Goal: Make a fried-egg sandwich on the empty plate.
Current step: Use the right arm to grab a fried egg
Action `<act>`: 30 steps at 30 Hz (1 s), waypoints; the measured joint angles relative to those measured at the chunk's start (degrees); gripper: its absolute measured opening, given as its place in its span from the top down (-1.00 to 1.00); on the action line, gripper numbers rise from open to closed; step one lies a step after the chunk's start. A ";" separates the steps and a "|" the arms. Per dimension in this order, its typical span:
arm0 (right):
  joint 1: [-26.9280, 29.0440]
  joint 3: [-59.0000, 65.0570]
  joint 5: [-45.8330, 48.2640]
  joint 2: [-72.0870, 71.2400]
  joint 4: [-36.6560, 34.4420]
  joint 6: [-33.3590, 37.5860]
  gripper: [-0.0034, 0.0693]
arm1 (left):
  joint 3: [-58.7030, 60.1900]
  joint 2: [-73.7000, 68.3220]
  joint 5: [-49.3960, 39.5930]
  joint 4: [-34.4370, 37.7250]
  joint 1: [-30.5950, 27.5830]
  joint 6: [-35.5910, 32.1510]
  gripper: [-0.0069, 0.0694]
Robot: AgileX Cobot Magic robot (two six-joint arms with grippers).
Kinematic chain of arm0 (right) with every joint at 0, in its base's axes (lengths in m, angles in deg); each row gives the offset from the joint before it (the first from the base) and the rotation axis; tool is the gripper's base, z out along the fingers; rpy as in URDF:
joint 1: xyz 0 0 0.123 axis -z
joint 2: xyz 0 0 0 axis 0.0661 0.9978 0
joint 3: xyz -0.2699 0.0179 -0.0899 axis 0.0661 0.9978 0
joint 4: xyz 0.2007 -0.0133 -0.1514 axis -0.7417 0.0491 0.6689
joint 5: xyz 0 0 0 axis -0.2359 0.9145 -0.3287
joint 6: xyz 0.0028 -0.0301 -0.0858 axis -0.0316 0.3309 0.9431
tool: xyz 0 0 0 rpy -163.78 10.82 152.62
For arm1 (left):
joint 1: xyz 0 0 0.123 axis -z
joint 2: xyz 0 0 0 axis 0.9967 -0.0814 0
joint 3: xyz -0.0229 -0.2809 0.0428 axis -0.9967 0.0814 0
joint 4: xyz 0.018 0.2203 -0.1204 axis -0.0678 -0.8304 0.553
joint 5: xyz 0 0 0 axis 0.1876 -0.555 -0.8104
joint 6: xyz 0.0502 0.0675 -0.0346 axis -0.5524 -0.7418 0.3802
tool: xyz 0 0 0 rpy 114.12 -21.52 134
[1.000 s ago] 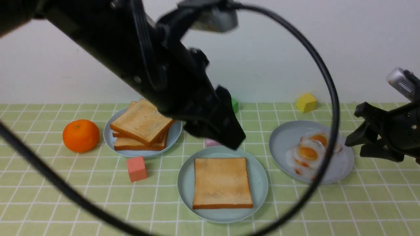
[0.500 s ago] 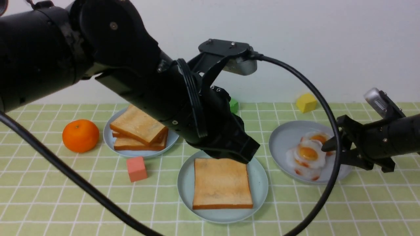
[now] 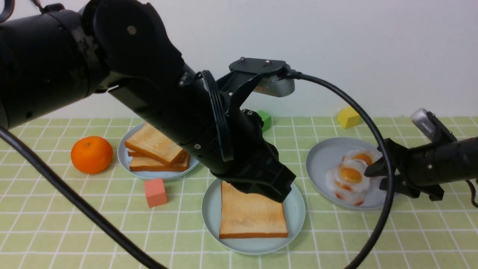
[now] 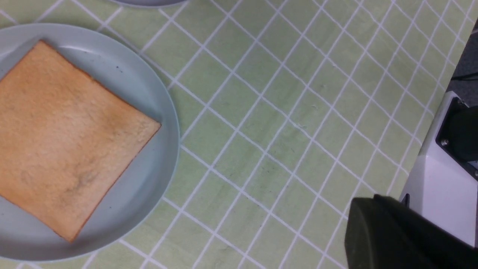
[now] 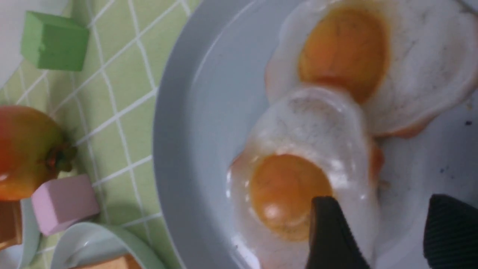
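**Front view.** The teal plate (image 3: 211, 213) sits on the desk (image 3: 410, 231) with one toast (image 3: 252, 220) lying flat on it, so the bottom layer is done. The left arm (image 3: 168, 101) reaches over the teal plate's far rim. The left jaws are pressed together and, as far as I can see, carry nothing. To the right of the teal plate, a grey-blue plate (image 3: 321, 160) holds overlapping fried eggs. The right arm (image 3: 440, 162) has its tip at the top egg (image 3: 351, 175). Beyond the teal plate to the left, a stack of toast (image 3: 155, 144) waits.

**Left wrist view.** The toast (image 4: 63, 138) lies square on the teal plate (image 4: 160, 123), bare on top, with no egg. A dark jaw tip shows at the lower right corner of this picture.

**Right wrist view.** The right jaws are spread. One is over the top egg's (image 5: 298, 123) white by the yolk, the other over bare plate beside it. Nothing is pinched yet.

**Progress.** My reckoning is roughly a third in. What's left is to lift one egg onto the toast, then cap it with a slice from the stack.
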 joint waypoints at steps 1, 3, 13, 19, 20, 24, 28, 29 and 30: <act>0.00 0.00 0.00 0.42 -0.65 0.76 -0.05 | 0.00 0.00 -0.14 0.08 0.00 0.00 0.85; 0.00 0.00 0.06 1.24 -2.09 2.73 0.05 | 0.00 0.00 -0.34 0.32 0.00 0.00 0.85; 0.00 0.00 0.27 1.54 -7.35 7.59 0.93 | 0.00 0.00 -3.22 0.44 0.00 0.00 0.85; 0.00 0.00 0.64 1.54 -7.36 7.85 0.94 | 0.00 0.00 -4.47 0.32 0.00 0.00 0.85; 0.00 0.00 0.89 1.54 -7.36 7.85 0.94 | 0.00 0.00 -4.59 0.32 0.00 0.00 0.85; 0.00 0.00 1.71 1.22 -6.55 7.89 0.89 | 0.00 0.00 -5.13 0.26 0.00 0.00 0.85; 0.00 0.00 1.84 0.28 -5.36 10.73 0.69 | 0.00 0.00 -5.21 0.20 0.00 0.00 0.85; 0.00 -0.05 1.93 0.01 -5.36 11.57 0.63 | 0.00 0.00 -5.21 0.20 0.00 0.00 0.85; 0.00 -0.05 1.93 0.01 -5.36 11.69 0.62 | 0.00 0.00 -5.21 0.20 0.00 0.00 0.85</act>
